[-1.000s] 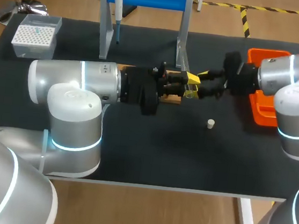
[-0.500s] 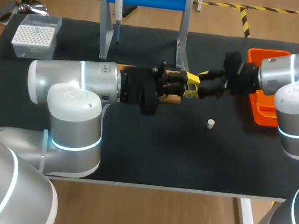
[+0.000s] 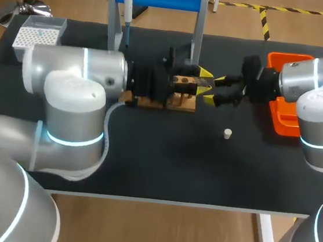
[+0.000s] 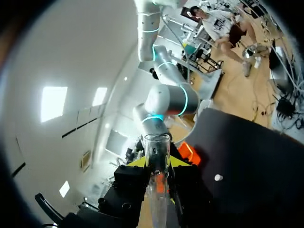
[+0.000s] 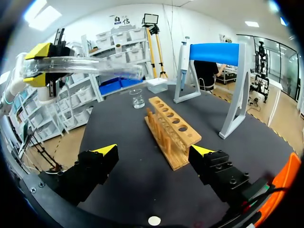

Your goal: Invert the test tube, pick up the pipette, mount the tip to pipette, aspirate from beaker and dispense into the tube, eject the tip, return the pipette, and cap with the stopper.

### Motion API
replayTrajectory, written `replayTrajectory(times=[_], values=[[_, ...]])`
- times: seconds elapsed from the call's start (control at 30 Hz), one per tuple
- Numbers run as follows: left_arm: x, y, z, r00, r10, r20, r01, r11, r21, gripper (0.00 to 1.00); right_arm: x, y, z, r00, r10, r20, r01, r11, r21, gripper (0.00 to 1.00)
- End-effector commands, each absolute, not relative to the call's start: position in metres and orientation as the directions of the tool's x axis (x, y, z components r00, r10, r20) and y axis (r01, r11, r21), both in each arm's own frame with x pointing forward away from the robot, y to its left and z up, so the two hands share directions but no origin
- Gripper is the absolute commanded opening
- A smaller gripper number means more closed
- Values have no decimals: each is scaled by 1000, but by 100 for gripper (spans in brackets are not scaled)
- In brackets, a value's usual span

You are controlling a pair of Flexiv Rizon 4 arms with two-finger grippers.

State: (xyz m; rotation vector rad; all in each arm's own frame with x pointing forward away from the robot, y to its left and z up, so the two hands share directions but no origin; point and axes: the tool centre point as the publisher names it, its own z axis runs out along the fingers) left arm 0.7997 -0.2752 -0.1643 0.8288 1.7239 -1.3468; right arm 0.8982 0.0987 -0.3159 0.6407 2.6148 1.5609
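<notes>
Head high, behind; wrists close, opposed, share test tube (image 4: 156,156).

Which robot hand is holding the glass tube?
The left gripper: its yellow tips clamp the test tube, while the right gripper stands open and empty.

Some wall lettering is showing in the right wrist view.
</notes>
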Motion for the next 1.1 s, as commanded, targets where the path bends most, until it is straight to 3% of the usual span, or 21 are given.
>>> replayTrajectory(times=[0.03,0.77,1.1], values=[[810,-265,-156,-641,146,-754,755,297,-584,0,898,98,-316,-915,361,181,330,411,850,100],[815,-262,-153,-677,125,-725,720,314,-619,0,898,98,-316,-915,361,181,330,411,850,100],[856,-248,-137,-834,32,-551,542,239,-806,0,898,98,-316,-915,361,181,330,411,850,100]])
